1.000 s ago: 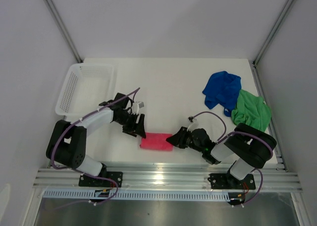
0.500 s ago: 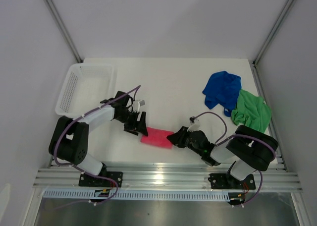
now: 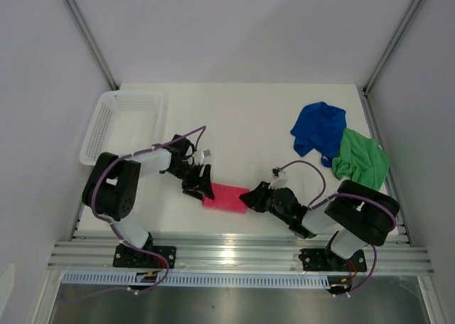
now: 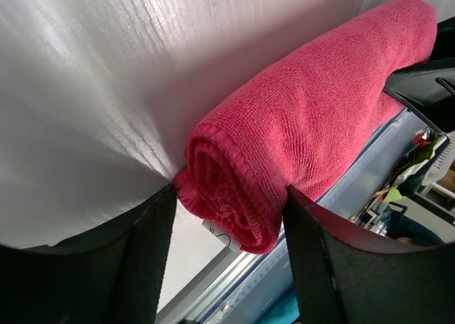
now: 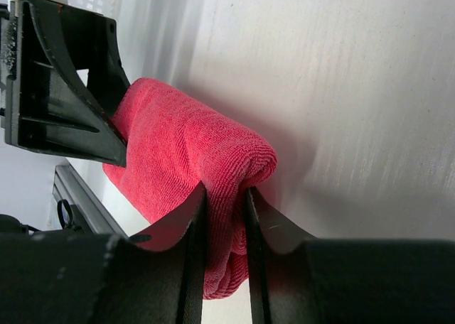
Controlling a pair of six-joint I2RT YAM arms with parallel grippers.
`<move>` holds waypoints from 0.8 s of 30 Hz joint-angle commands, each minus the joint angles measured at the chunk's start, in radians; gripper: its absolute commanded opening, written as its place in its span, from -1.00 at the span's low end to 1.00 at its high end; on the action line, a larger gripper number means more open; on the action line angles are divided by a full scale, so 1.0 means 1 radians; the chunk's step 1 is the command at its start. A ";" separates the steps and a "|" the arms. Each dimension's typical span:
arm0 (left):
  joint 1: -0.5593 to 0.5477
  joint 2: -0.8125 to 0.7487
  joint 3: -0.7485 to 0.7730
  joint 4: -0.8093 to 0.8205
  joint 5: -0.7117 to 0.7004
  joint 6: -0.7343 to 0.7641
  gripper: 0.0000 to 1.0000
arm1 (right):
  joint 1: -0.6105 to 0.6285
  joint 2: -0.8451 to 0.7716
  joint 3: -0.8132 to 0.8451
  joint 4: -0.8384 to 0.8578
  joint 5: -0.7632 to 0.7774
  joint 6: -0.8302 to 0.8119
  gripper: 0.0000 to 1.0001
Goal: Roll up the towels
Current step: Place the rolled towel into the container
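Gripping the pink towel (image 3: 226, 197) at both ends near the table's (image 3: 242, 118) front edge. My left gripper (image 3: 201, 185) stands wide astride its left end with both fingers against the cloth, and my right gripper (image 3: 249, 196) is pinched narrow on a fold at its right end.

— What has changed since a second ago?

— The towel lay flatter and square to the front edge; now it sits as a plump roll, tilted. My left arm's elbow has swung inward, and my right gripper has barely shifted.

— How does the roll look?

— Tight, with a spiral showing at the left end and a hemmed edge outermost. The blue towel (image 3: 320, 128) and green towel (image 3: 362, 160) lie crumpled at the far right, touching each other and well apart from the roll.
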 commanded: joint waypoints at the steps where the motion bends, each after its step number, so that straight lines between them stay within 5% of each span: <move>1: -0.006 0.044 -0.015 0.042 0.020 -0.002 0.26 | 0.003 0.012 0.005 0.010 0.029 -0.013 -0.90; 9: -0.005 0.085 -0.018 0.053 0.045 0.004 -0.24 | -0.017 0.041 -0.002 0.044 -0.003 0.010 -0.90; 14: -0.003 0.038 -0.021 0.068 0.048 0.015 -0.97 | -0.026 0.048 0.008 0.053 -0.047 -0.001 -0.93; 24: 0.002 -0.141 -0.017 0.030 -0.013 0.099 -0.99 | -0.060 0.004 0.089 0.023 -0.201 -0.071 -1.00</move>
